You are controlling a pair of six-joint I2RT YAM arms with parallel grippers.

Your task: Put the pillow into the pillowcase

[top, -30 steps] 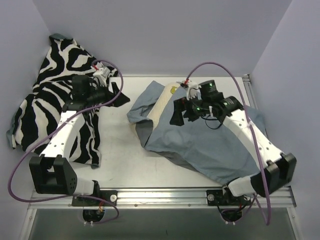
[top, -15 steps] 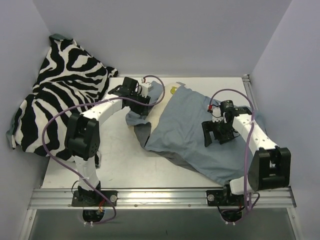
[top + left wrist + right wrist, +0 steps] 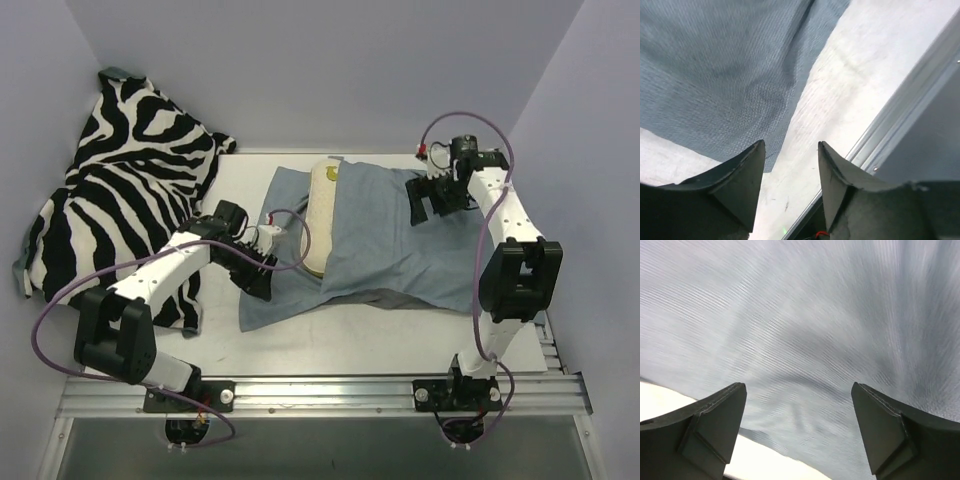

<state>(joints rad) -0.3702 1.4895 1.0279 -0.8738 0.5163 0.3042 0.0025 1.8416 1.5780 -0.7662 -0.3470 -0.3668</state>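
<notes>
Step in hand: final seating – by the look of it, most of the pillow (image 3: 317,225) is already inside the pillowcase (image 3: 400,240).
Pillow position: a cream strip shows along the case's left-hand mouth, running from the far edge toward the near edge, with the yellow mark at its far end. The rest is hidden under the grey-blue top layer.
Pillowcase position: spread flat on the table (image 3: 330,335), plain grey-blue face up. A lower flap sticks out to the left of the exposed strip.
Left gripper (image 3: 255,268): low over that lower flap, just beside the pillow. The left wrist view shows the left gripper (image 3: 790,145) with its fingers parted over bare table, cloth edge just ahead, nothing grasped.
Right gripper (image 3: 432,197): above the far right part of the case. In the blurred right wrist view the right gripper (image 3: 797,387) is spread wide over the cloth, nothing between the fingers.
Bystander: zebra-print cloth (image 3: 120,180) at the left, apart from the work.
Next move – judgement: pinch the top hem at the mouth and draw it leftward over the strip while the other arm steadies the closed end. Catching both layers would only drag the case.
</notes>
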